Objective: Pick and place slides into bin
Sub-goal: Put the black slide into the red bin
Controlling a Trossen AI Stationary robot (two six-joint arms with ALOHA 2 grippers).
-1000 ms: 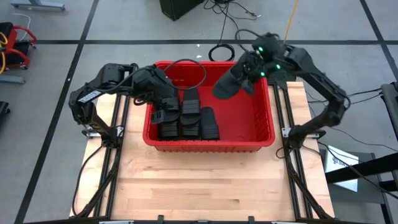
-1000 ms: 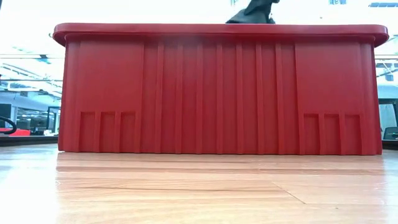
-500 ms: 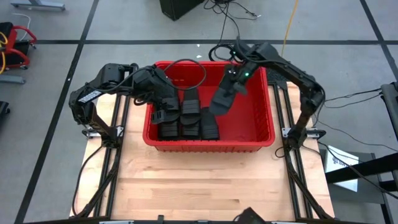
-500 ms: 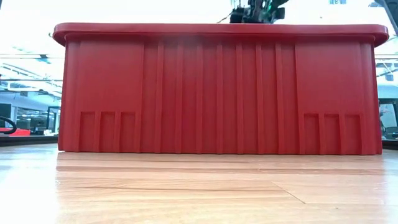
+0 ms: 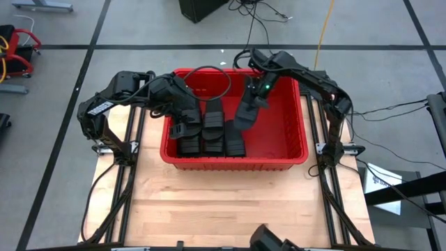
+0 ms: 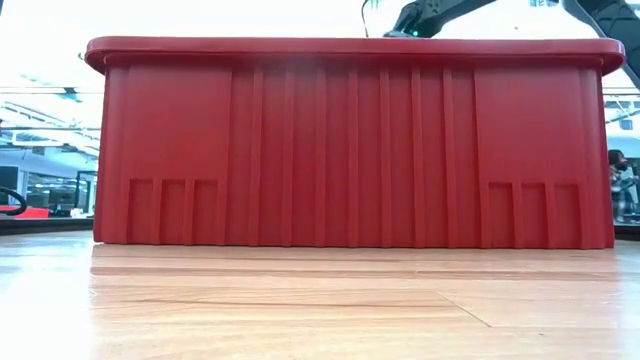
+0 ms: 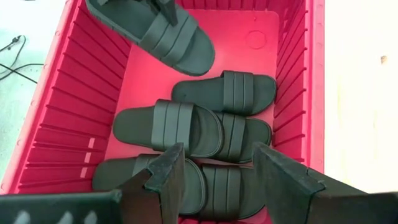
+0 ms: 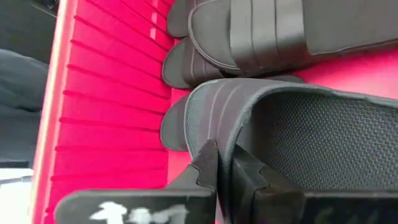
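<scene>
The red bin [image 5: 293, 150] stands on the far half of the wooden table; its near wall fills the low view [image 6: 350, 150]. Several black slides [image 5: 212, 132] lie on its floor at the left, some overlapping [image 7: 186, 127]. My right gripper [image 5: 261, 89] is inside the bin's middle, shut on another slide [image 5: 245, 111], which also shows in the left wrist view [image 7: 152, 28]. My left gripper [image 7: 214, 180] hangs open and empty over the slides at the bin's left end [image 5: 182, 115]. My right gripper pinches the edge of the slide's strap at one side between its two fingers. The fingers slant down from the far right. The slide hangs tilted below them, one end [image 5: 239, 123] lowest, near the lying slides; whether that end touches anything I cannot tell.
A black cable loop [image 5: 216, 75] lies over the bin's far left corner. Bare wooden tabletop [image 5: 230, 202] stretches between the bin and the near edge. A dark object [image 5: 272, 240] pokes in at the near edge. The bin's right half [image 5: 279, 132] holds no slides.
My right gripper has carried the slide from above the bin's far right corner toward the table's left and near edge and down into the bin. The slide stays tilted in its hold and now hangs close to the lying slides.
</scene>
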